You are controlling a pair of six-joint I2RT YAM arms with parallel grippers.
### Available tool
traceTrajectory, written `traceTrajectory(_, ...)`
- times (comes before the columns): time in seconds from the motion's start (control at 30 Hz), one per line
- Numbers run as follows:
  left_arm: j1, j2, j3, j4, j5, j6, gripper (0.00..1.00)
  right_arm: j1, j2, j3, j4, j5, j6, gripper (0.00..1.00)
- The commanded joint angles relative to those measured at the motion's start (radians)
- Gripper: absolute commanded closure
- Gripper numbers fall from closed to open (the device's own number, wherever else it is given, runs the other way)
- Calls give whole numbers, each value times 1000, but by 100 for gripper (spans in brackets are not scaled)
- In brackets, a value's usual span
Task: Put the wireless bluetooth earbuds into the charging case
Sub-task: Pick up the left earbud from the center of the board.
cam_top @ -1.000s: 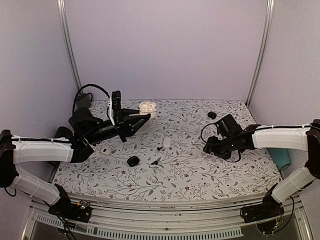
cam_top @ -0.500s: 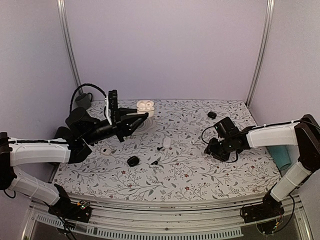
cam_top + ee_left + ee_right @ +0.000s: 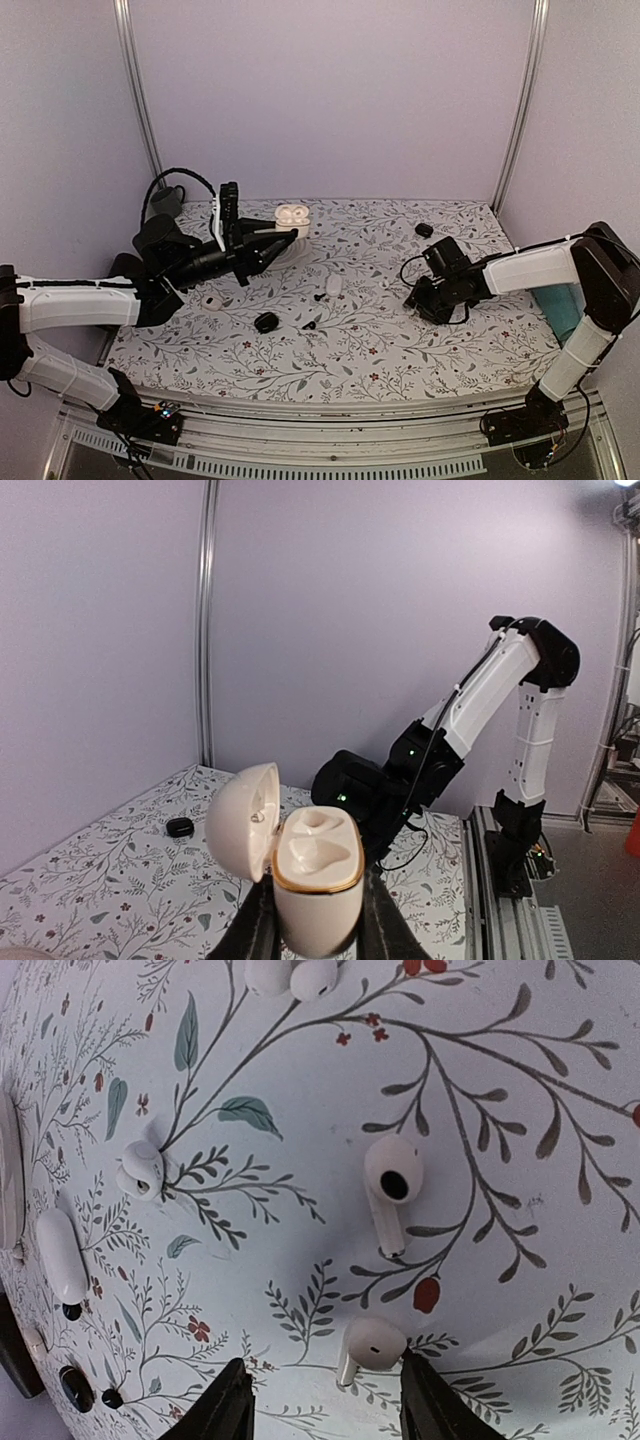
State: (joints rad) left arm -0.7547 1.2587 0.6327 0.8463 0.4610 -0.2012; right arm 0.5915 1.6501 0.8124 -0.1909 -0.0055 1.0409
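Observation:
My left gripper (image 3: 278, 240) is shut on the cream charging case (image 3: 293, 217), held above the table's back left. In the left wrist view the case (image 3: 315, 875) stands upright between the fingers (image 3: 385, 930), its lid swung open to the left, both wells empty. My right gripper (image 3: 420, 298) is low over the floral cloth at the right. Its wrist view shows the jaws open around one white earbud (image 3: 371, 1346), which touches the right finger (image 3: 428, 1400), with a gap to the left finger. A second earbud (image 3: 392, 1182) lies just beyond it.
More small white pieces lie on the cloth (image 3: 140, 1170) (image 3: 60, 1252) (image 3: 300, 974). Black bits sit at mid-table (image 3: 266, 322) (image 3: 310, 325) and at the back right (image 3: 424, 230). A white piece (image 3: 333, 285) lies near the centre. A teal object (image 3: 566, 316) stands at the right edge.
My right gripper has slid a little left and lower over the cloth, and its jaws have narrowed. The left gripper still holds the open case in nearly the same place.

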Motion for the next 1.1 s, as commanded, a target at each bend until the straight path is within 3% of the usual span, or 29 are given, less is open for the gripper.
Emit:
traceTrajectory(0.0,-6,-27,-1,-1,-4,19,100,-9,40,48,2,26,0,50)
traceTrajectory(0.13,-7,-26,-1,-1,-5,17,100,-6,80,96,-1,1,-71,55)
traceTrajectory(0.47,-6,-15,3,4,2,10,100,-1,120,142,-83,29,-215,55)
traceTrajectory(0.8,-7,1,13,0,21,-3,100,-1,162,180,-127,20,-529,54)
traceTrajectory(1.07,-7,5,20,-9,21,-9,100,31,214,262,-243,71,-580,59)
